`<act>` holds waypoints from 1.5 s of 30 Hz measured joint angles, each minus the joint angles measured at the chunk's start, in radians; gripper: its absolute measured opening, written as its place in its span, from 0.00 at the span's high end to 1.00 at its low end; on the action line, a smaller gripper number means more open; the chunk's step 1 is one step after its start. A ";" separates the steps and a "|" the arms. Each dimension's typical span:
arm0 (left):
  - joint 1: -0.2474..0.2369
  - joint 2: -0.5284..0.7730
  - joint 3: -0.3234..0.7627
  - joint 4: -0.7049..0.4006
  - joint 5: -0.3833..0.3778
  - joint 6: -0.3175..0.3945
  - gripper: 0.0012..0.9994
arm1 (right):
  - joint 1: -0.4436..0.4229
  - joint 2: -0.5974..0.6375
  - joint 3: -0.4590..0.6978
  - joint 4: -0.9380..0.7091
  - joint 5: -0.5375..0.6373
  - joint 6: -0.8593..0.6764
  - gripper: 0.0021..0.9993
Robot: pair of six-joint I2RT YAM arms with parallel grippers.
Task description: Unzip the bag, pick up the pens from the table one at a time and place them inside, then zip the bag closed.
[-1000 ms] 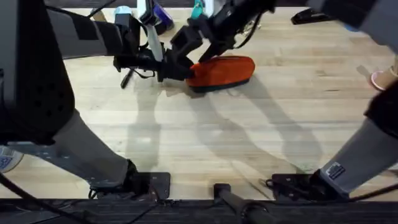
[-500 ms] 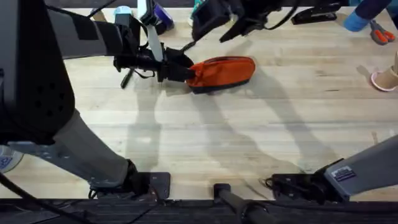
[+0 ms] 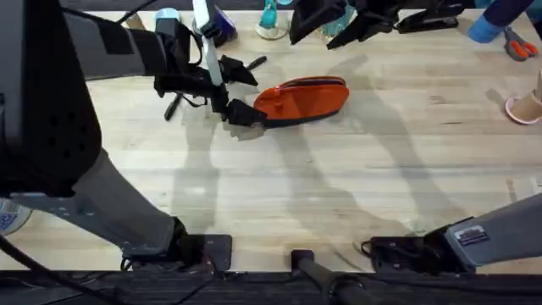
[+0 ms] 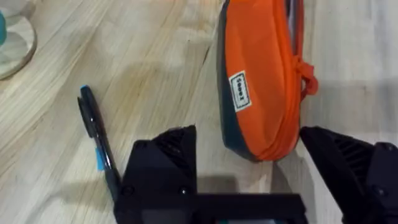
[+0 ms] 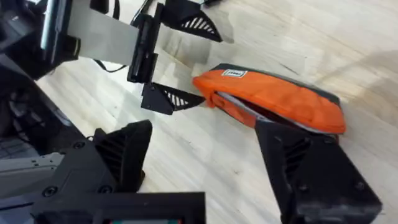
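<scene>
Overhead view: the orange bag (image 3: 301, 99) lies toward the table's (image 3: 339, 186) far side. The left gripper (image 3: 237, 91) sits at its left end, fingers spread wide and holding nothing. The right gripper (image 3: 339, 19) hangs above and beyond the bag, also wide open and empty. One black pen (image 4: 96, 140) lies just beside the bag. To unzip cleanly, I'd pinch one fabric end firmly while the other gripper draws the zipper pull (image 4: 306, 78).
</scene>
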 joint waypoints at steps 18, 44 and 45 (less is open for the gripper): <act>0.003 -0.256 0.055 -0.023 -0.108 -0.115 0.00 | -0.025 -0.117 0.000 -0.141 0.205 -0.058 0.00; 0.003 -0.783 0.055 -0.533 -0.311 -0.235 0.00 | -0.027 -0.172 0.000 -0.206 0.309 -0.486 0.97; 0.003 -0.797 0.055 -0.541 -0.311 -0.236 0.00 | -0.028 -0.172 0.000 -0.206 0.310 -0.504 0.97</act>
